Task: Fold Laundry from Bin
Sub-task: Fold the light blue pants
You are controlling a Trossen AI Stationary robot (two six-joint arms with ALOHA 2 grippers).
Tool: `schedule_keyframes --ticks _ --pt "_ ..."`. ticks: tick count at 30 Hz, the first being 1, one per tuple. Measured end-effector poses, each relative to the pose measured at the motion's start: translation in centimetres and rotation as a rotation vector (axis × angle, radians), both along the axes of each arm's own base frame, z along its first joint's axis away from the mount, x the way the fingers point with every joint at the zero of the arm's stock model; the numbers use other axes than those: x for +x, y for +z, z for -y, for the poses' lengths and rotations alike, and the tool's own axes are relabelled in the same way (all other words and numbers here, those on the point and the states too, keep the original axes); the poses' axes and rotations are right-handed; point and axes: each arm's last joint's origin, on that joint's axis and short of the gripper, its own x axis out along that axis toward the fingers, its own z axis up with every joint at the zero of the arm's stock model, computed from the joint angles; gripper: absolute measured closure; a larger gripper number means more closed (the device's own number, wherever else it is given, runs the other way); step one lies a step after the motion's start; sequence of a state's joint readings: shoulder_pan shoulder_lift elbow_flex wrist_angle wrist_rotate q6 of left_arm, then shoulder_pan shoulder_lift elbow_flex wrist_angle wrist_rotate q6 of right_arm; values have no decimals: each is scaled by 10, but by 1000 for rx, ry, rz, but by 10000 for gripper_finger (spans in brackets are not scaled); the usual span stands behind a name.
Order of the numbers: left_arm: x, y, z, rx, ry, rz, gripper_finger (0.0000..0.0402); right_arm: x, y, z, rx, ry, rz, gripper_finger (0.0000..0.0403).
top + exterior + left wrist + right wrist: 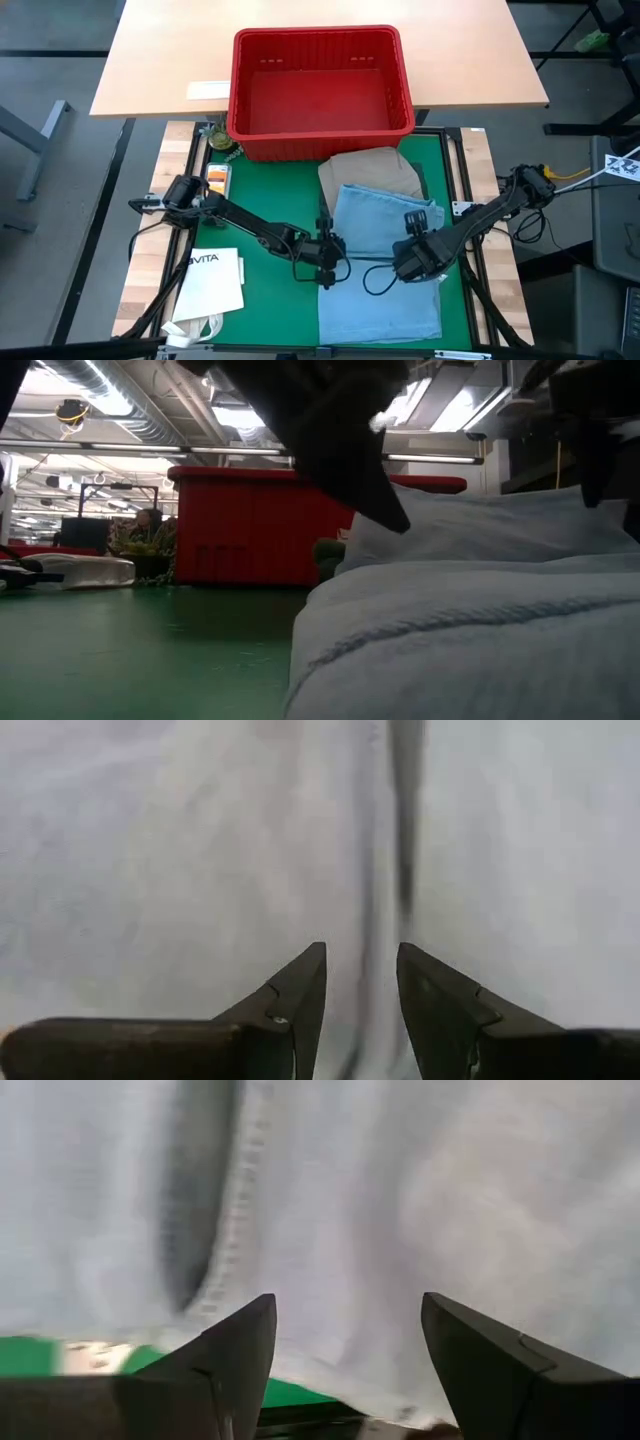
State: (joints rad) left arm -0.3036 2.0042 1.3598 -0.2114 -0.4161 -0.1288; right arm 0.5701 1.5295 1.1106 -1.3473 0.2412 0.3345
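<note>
Light blue jeans lie on the green mat, below the empty red bin. Left claw half-open at their left edge; right claw wide open above their right edge, neither gripping.

Red bin, light blue jeans, green mat

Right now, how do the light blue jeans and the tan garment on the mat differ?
The light blue jeans lie nearer the front of the green mat; the tan garment sits behind them, against the red bin. The jeans overlap the tan garment's front edge and cover more of the mat. The left gripper and right gripper are at the jeans, neither at the tan garment. Both lie flat outside the bin.
</note>
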Motion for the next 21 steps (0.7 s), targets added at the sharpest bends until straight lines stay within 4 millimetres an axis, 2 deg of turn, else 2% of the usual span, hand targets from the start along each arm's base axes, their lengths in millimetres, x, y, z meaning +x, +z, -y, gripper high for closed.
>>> schedule_keyframes --ticks 6,14,21 --pt "-3 5 21 -120 -63 33 282 3 0 -18 195 29 21 150" --pt "-10 8 46 -229 -46 74 282 -1 2 -68 419 187 207 150" --pt "-19 9 71 -277 -106 77 282 -25 7 -116 549 320 353 150"
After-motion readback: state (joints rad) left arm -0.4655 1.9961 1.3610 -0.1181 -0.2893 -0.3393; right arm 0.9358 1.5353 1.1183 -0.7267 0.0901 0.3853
